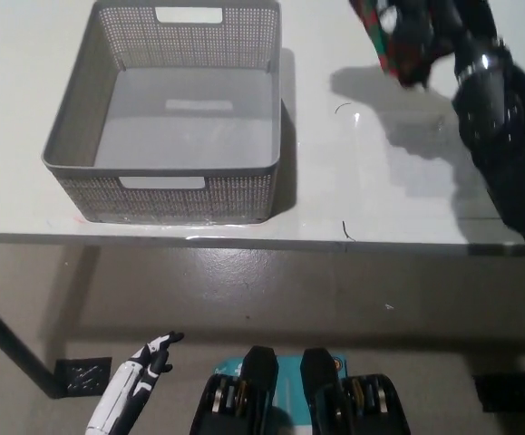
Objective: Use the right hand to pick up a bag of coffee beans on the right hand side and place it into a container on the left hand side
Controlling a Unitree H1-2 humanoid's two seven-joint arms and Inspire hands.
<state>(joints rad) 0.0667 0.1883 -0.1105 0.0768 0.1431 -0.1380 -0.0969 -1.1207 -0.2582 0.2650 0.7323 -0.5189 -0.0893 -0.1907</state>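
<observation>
The table (371,190) is lying bare between the container (176,118) on the left and the right hand (434,32) at the far right, which is gripping the bag of coffee beans (384,36) above the surface. The container's open top is offering free entry, its 4 mesh walls standing as the only barrier.
</observation>
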